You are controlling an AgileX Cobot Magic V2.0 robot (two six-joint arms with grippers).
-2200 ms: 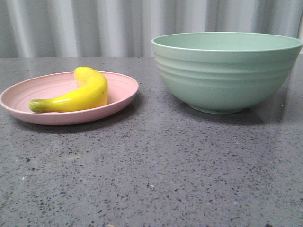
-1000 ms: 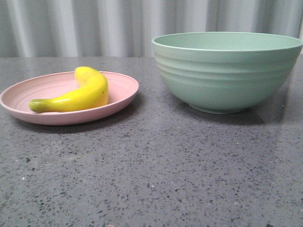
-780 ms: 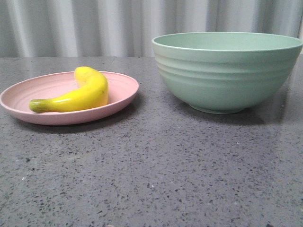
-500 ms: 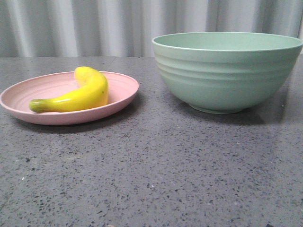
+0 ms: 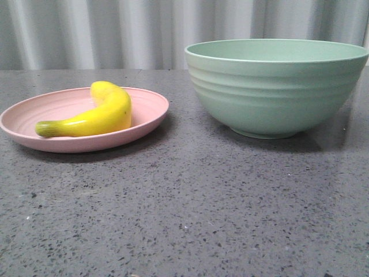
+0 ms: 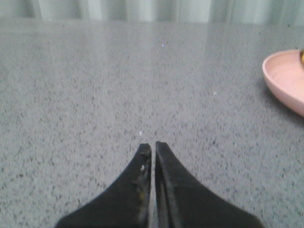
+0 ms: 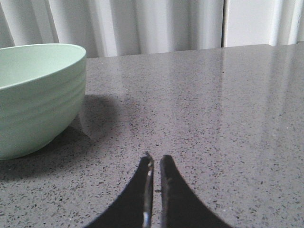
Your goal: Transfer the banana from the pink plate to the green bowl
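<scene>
Seen only from the front: the whole layout on the grey speckled desk (image 5: 190,213). On the right, the green bowl (image 5: 277,86), upright and large. On the left, well apart from it, the pink plate (image 5: 34,124). Lying across the plate, the banana (image 5: 95,115), greenish stem toward the near left, curve rising to the far right. No arm anywhere in that view.

Shown only by the wrist cameras: the tools. Left tool (image 6: 153,148) clenched, black fingers almost touching with a bare sliver between, gripping nothing, poised over bare desk, the plate's rim at the right edge, well apart. Right tool (image 7: 156,161) likewise clenched on nothing, narrow slit between the tips, over bare desk with the bowl off to the left, not touching it.
</scene>
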